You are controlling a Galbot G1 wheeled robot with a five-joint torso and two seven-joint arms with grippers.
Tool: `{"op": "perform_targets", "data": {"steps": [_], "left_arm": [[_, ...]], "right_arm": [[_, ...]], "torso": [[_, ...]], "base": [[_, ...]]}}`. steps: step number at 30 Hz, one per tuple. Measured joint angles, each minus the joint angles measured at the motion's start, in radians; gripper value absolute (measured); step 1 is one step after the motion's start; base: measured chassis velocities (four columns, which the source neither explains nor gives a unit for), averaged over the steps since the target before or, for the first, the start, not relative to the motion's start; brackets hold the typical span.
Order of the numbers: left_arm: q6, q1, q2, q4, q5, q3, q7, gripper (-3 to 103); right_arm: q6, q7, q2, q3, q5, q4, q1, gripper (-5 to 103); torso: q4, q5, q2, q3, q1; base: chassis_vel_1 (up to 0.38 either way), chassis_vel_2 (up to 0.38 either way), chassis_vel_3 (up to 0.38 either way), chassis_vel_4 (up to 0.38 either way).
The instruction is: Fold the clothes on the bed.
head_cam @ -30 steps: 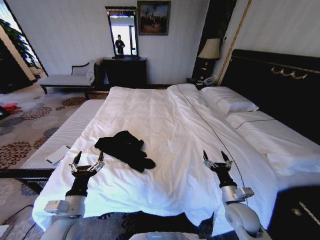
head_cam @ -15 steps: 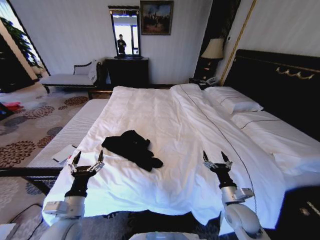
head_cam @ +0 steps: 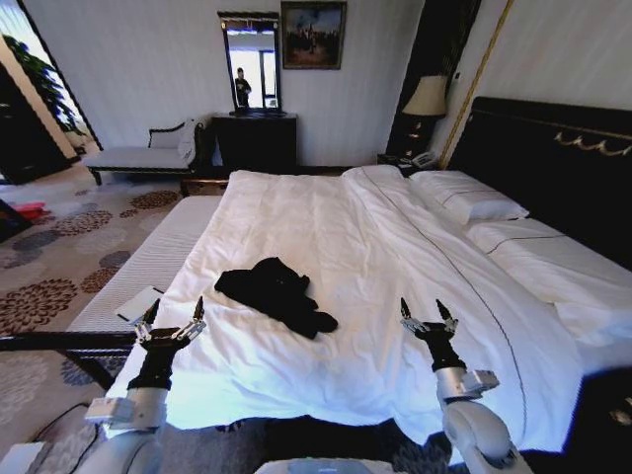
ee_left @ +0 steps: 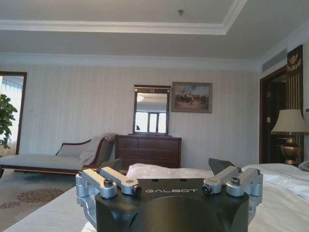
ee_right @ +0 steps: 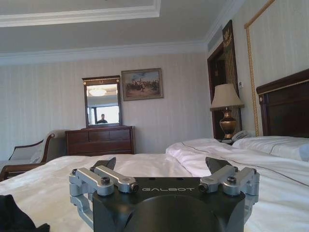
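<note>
The clothes (head_cam: 276,293) are one black garment, crumpled in a heap on the white duvet of the bed (head_cam: 336,227), near its front left part. My left gripper (head_cam: 173,314) stands open, fingers up, over the bed's front left edge, just left of and nearer than the heap. Over the front right of the duvet my right gripper (head_cam: 427,312) is open too, well right of the heap. From the left wrist view, the left gripper (ee_left: 166,166) is open and empty. The right gripper (ee_right: 161,163) is the same, with a bit of the clothes (ee_right: 14,217) off to the side.
White pillows (head_cam: 469,202) lie against the dark headboard (head_cam: 553,163). A lamp (head_cam: 428,97) stands on the nightstand. A striped pad (head_cam: 148,262) with a flat white item (head_cam: 138,303) runs along the bed's left side. A chaise (head_cam: 138,156) and a dark dresser (head_cam: 255,140) stand by the far wall.
The whole head view has shifted, so the camera has moved: bed and clothes now sit further right in the picture. Both grippers hold the same open pose. The clothes lie as before.
</note>
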Motion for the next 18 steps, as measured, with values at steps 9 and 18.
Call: {"op": "perform_targets", "data": {"steps": [9, 18], "left_arm": [[-0.002, -0.002, -0.003, 0.007, 0.008, 0.006, 0.000, 100], [-0.007, -0.001, -0.005, 0.011, 0.017, 0.008, 0.000, 100]], "right_arm": [[0.009, 0.002, 0.005, -0.005, 0.000, -0.012, 0.007, 100], [0.028, 0.023, 0.010, -0.022, 0.006, -0.015, 0.019, 100]], "torso": [[0.0003, -0.0004, 0.000, 0.000, 0.000], [0.0005, -0.0005, 0.000, 0.000, 0.000]], "base": [[0.098, 0.227, -0.098, -0.235], [0.051, 0.148, -0.050, -0.152]]}}
